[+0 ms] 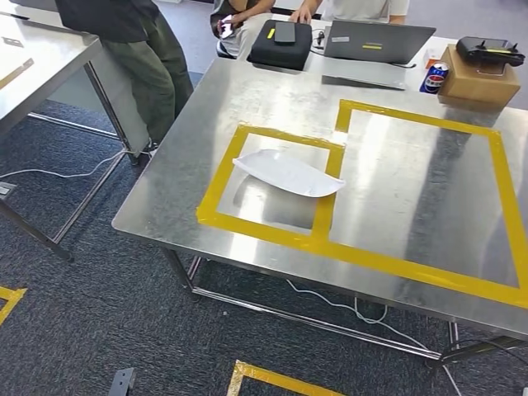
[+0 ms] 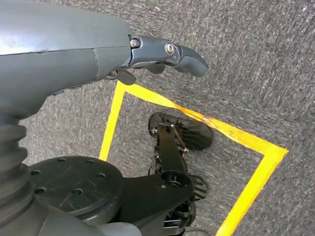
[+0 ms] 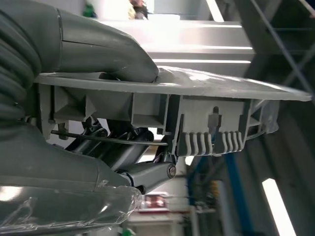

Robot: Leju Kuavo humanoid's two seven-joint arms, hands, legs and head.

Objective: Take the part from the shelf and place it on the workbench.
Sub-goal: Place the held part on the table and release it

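Right hand (image 3: 122, 123) grips grey plastic part (image 3: 208, 105); not yet placed. White part (image 1: 288, 172) already on surface (image 1: 186, 177), in left yellow-tape square (image 1: 214, 206). Left hand (image 2: 163, 51) hangs empty, fingers loose.

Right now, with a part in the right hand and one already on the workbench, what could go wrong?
1. The white part already lies in the smaller taped square, one tip across the tape; a second part set there could land on it or knock it.
2. The right hand grips the grey part near one end, so the long free end may sag or slip.
3. The left hand hangs by the floor, holding nothing, no support.
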